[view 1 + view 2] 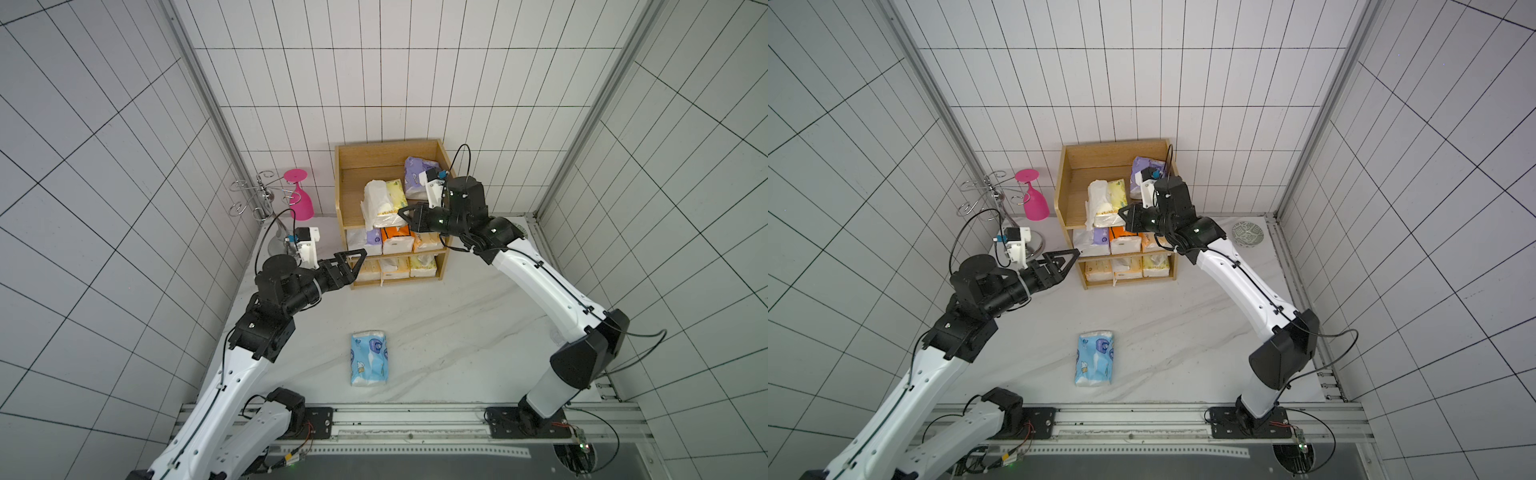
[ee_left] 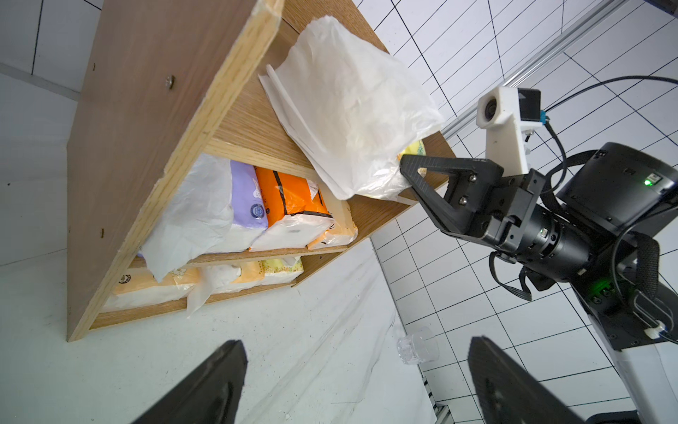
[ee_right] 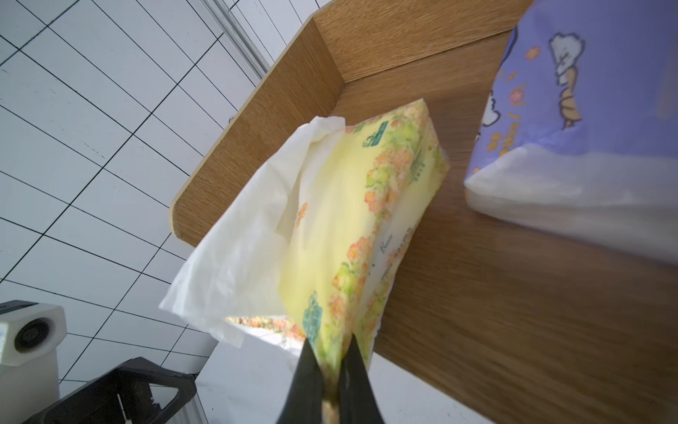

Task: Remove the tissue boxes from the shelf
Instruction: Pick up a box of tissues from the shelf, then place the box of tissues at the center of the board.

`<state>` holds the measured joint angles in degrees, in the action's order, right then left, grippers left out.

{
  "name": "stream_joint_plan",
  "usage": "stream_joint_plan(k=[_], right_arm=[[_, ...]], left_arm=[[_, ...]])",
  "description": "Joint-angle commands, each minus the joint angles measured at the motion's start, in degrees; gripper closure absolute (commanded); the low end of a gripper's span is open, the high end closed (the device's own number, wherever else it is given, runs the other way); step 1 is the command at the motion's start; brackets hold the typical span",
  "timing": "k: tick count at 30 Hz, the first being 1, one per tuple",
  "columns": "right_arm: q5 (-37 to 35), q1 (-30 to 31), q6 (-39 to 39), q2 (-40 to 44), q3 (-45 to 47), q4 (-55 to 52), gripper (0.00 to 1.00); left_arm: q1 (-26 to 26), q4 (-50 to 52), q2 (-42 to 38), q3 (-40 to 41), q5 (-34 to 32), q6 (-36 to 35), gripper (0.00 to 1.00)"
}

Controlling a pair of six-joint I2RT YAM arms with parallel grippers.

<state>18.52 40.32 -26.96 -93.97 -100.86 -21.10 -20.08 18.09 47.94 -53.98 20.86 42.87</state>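
Tiled walls [image 1: 332, 83] back the shelf [image 1: 341, 187], whose yellow tissue pack [image 3: 330, 220] the right end effector [image 3: 330, 347] clamps.

Hidden and cropped around the shelf [image 1: 351, 195]
In both top views the right arm [image 1: 536, 270] covers a corner of the purple pack [image 1: 415, 172] on the shelf's top and one end of the middle tier's pale orange pack [image 1: 426, 242]. In the left wrist view tissue [image 2: 348, 102] hides most of the yellow pack [image 2: 414, 148]; the picture's edge crops the left gripper [image 2: 356, 343].
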Motion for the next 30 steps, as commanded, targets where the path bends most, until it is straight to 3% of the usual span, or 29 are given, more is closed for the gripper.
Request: stream_joint_plan(k=[1, 8, 12, 18, 25, 30], right_arm=[[1.3, 1.0, 1.7, 6.5, 5.3, 0.5, 1.00], [-2.7, 5.3, 2.5, 19.5, 21.8, 1.3, 1.00], [-6.6, 8.9, 2.5, 27.1, 31.1, 0.1, 1.00], [-11.3, 14.8, -0.2, 36.7, 46.5, 2.1, 1.00], [-15.6, 20.4, -6.7, 42.6, 64.7, 9.7, 1.00], [-17.8, 23.4, -10.4, 41.2, 72.8, 13.8, 1.00]], left_arm=[[-2.2, 1.1, -1.7, -1.4, -3.2, -0.2, 0.02], [-10.4, -0.1, -3.9, 1.9, -9.5, 1.3, 0.02], [-16.1, -1.5, -7.6, 6.9, -16.6, 2.0, 0.02], [-20.1, -0.1, -10.7, 13.6, -20.1, 3.3, 0.02], [-25.1, 2.7, -13.9, 22.1, -25.1, 6.3, 0.02], [-26.2, 7.0, -20.1, 26.6, -28.4, 7.0, 0.02]])
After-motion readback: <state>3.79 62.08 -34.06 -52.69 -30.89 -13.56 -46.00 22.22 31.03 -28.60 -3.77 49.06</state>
